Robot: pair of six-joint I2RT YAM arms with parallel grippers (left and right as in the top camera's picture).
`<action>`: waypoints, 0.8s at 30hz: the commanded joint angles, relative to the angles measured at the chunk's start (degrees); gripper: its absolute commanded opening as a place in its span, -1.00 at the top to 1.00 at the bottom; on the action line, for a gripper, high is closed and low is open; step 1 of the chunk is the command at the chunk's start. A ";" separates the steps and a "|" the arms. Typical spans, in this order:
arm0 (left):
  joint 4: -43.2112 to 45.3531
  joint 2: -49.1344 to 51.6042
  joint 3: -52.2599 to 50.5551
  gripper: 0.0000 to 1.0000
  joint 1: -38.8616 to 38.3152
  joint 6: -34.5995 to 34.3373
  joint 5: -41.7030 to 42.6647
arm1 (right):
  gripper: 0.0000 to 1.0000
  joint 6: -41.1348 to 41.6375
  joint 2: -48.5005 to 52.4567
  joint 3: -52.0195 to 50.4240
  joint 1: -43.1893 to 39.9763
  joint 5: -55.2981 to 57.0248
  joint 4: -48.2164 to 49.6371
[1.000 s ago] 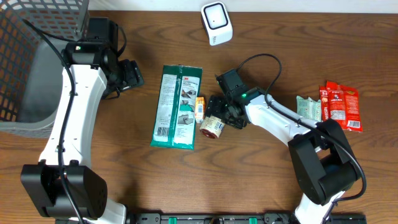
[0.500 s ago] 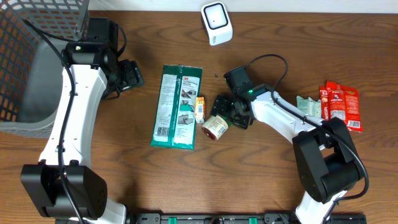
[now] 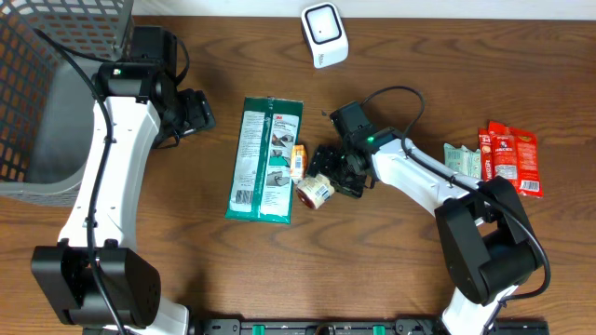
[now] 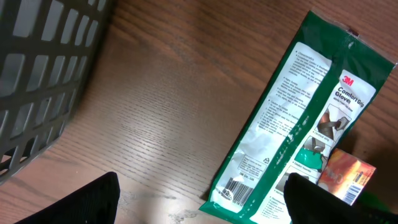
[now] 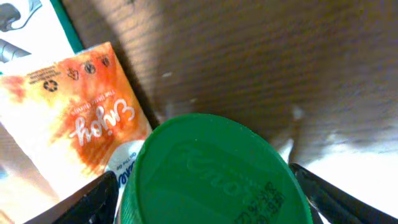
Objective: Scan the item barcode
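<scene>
Left gripper (image 3: 193,112) hangs spread and empty at upper left, beside the mesh basket (image 3: 37,93). At centre, right of the 3M glove packet (image 3: 265,160), the right gripper (image 3: 324,175) straddles a green-lidded jar (image 3: 315,192) lying on its side; I cannot tell whether it clamps. Pickup is only starting. Next it needs a firm grip, then the barcode turned toward the white scanner (image 3: 324,34), top centre.

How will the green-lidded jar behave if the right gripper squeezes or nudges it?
The jar looks round and seems to lie on its side, so a nudge would likely roll it. Its smooth green lid nearly fills the right gripper, so a grip may slip.
</scene>
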 commanded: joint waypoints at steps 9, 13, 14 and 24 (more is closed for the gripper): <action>-0.26 -0.83 0.20 -0.70 0.24 0.33 -0.72 | -0.49 -2.49 0.24 0.81 0.13 1.09 -0.07; -0.26 -0.83 0.20 -0.70 0.24 0.33 -0.72 | -0.48 -4.50 0.07 0.81 -0.04 1.11 -0.04; -0.26 -0.83 0.17 -0.70 0.24 0.33 -0.72 | -0.42 -5.31 -0.11 0.81 -0.13 1.11 -0.07; -0.26 -0.83 0.17 -0.70 0.24 0.33 -0.72 | -0.28 -9.11 -3.26 0.81 -0.31 2.67 -0.15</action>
